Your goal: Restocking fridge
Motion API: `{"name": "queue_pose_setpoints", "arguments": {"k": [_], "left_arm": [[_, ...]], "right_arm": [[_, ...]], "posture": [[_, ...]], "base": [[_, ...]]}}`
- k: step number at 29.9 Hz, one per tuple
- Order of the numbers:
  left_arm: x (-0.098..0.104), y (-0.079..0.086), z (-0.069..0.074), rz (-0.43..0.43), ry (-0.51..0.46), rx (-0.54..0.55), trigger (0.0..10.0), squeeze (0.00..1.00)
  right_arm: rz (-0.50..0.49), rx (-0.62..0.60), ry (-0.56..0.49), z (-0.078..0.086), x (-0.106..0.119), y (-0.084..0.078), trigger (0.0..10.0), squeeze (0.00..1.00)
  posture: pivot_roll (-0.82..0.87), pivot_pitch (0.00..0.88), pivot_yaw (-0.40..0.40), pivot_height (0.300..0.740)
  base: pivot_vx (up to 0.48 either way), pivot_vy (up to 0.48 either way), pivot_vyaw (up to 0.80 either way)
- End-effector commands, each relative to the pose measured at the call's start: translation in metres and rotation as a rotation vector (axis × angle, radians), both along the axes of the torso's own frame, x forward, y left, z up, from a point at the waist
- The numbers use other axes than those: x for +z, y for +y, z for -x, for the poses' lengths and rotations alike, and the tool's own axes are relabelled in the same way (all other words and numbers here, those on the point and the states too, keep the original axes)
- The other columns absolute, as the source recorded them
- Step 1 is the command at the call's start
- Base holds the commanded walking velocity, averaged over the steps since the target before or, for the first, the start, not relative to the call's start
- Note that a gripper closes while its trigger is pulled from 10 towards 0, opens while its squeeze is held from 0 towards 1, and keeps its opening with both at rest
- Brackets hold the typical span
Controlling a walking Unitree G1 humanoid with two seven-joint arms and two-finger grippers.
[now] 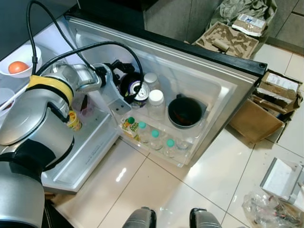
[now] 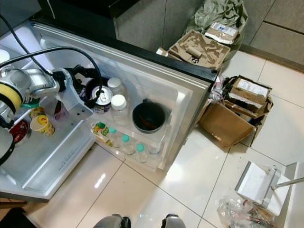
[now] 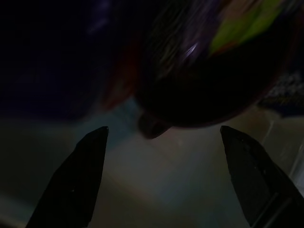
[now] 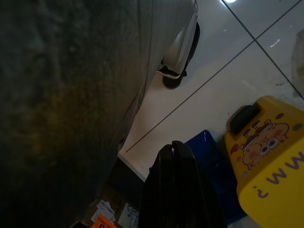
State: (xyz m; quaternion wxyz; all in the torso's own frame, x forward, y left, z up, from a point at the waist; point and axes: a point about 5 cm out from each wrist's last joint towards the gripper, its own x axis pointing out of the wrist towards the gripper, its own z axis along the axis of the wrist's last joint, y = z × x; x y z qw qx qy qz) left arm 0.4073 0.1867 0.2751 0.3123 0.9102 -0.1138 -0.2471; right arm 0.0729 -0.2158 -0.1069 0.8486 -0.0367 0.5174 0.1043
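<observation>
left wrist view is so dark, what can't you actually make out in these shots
- Left wrist view: the dark can past the open left gripper is blurred; its label is unreadable.
- Left eye view: the can in the fridge door shelf is half hidden by the left gripper; contact unclear.
- Black pot: contents too dark.
- Right wrist view: right gripper shut; yellow box cut off by the edge.

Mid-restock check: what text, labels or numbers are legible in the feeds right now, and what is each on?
"WWW": yellow cartoon-printed box on the floor beside the idle right hand; the rest of its lettering is cut off.
Can in the fridge door shelf at the left hand: print too dark and blurred to read.
Yellow cup: red logo, too small.
Green-capped carton: unreadable.
Cardboard boxes' labels: too small.
</observation>
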Motion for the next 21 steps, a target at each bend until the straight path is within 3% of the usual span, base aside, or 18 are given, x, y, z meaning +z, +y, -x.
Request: {"name": "queue_pose_setpoints", "arguments": {"k": [1, 13, 21], "left_arm": [[0.008, 0.017, 0.003, 0.012, 0.010, 0.065, 10.0, 0.00], [0.003, 0.035, 0.010, 0.040, 0.131, 0.162, 10.0, 0.00], [0.024, 0.036, 0.017, 0.077, 0.214, 0.169, 10.0, 0.00]], "right_arm": [[-0.023, 0.016, 0.120, 0.028, -0.008, 0.011, 10.0, 0.00], [-0.027, 0.018, 0.116, 0.025, -0.008, 0.014, 10.0, 0.00], [-0.022, 0.019, 0.119, 0.025, -0.008, 0.013, 10.0, 0.00]], "posture": [[0.01, 0.281, 0.085, 0.740], [0.02, 0.275, 0.086, 0.740], [0.02, 0.273, 0.083, 0.740]], "base": [[0.000, 0.000, 0.00], [0.000, 0.000, 0.00], [0.000, 0.000, 0.00]]}}
